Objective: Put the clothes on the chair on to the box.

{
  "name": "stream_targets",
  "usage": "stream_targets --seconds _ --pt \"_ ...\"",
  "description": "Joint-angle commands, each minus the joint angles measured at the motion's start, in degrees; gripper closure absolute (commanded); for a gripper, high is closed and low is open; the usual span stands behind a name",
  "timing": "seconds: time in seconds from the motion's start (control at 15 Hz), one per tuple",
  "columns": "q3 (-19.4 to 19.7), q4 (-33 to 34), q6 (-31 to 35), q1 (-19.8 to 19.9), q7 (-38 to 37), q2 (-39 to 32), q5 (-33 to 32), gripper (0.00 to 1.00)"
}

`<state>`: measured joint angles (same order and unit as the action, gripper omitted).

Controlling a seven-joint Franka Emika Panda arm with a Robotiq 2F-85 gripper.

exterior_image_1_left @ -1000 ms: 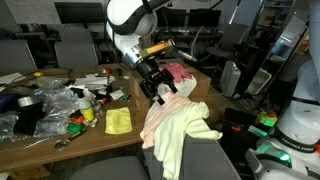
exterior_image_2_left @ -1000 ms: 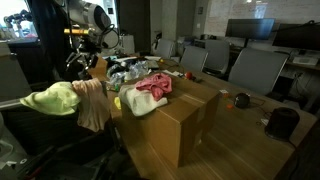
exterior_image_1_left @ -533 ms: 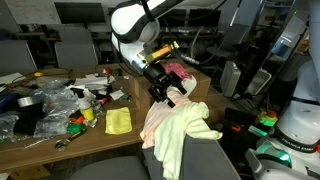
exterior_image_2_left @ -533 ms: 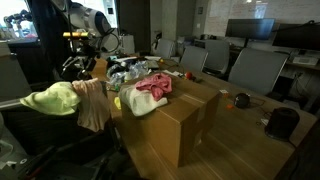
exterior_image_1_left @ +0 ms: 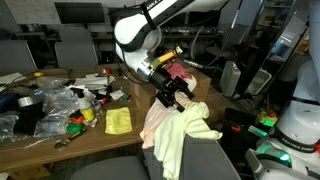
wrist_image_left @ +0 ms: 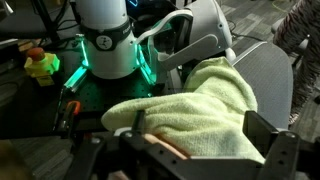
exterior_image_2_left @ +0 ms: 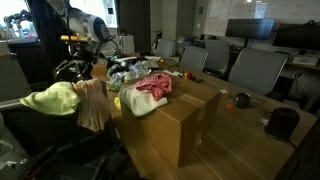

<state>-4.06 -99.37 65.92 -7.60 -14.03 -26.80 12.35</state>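
A yellow-green towel [exterior_image_1_left: 180, 135] and a pale pink cloth [exterior_image_1_left: 158, 118] hang over the chair back [exterior_image_1_left: 205, 160]. They also show in an exterior view, the towel [exterior_image_2_left: 55, 97] beside the pink cloth [exterior_image_2_left: 92, 100]. The cardboard box [exterior_image_2_left: 170, 115] carries a pink-red garment [exterior_image_2_left: 150, 88], also seen behind the arm [exterior_image_1_left: 180, 72]. My gripper [exterior_image_1_left: 176, 96] hangs just above the clothes on the chair. In the wrist view the gripper [wrist_image_left: 205, 140] is open, its fingers [wrist_image_left: 270, 135] standing on either side of the towel [wrist_image_left: 200, 105].
A cluttered wooden table [exterior_image_1_left: 60, 135] holds plastic bags [exterior_image_1_left: 45, 105], a yellow cloth [exterior_image_1_left: 118, 120] and small items. A white robot base with green lights [wrist_image_left: 105, 45] and a grey chair [wrist_image_left: 205, 30] stand below. Office chairs [exterior_image_2_left: 255, 68] stand behind the box.
The gripper has moved a little sideways, above the clothes on the chair back. The clothes have not moved.
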Motion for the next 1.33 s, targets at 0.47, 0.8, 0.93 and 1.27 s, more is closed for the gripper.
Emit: stream_targets --seconds 0.47,0.8,0.93,1.27 --pt "-0.71 -2.54 1.15 0.34 7.0 1.13 4.29 0.0" --pt "-0.37 -4.27 2.28 0.32 6.8 0.88 6.47 0.0" --pt "-0.12 -4.69 2.49 0.28 6.11 0.75 6.77 0.0" --pt "0.24 -4.54 2.61 0.16 5.21 0.29 6.37 0.0"
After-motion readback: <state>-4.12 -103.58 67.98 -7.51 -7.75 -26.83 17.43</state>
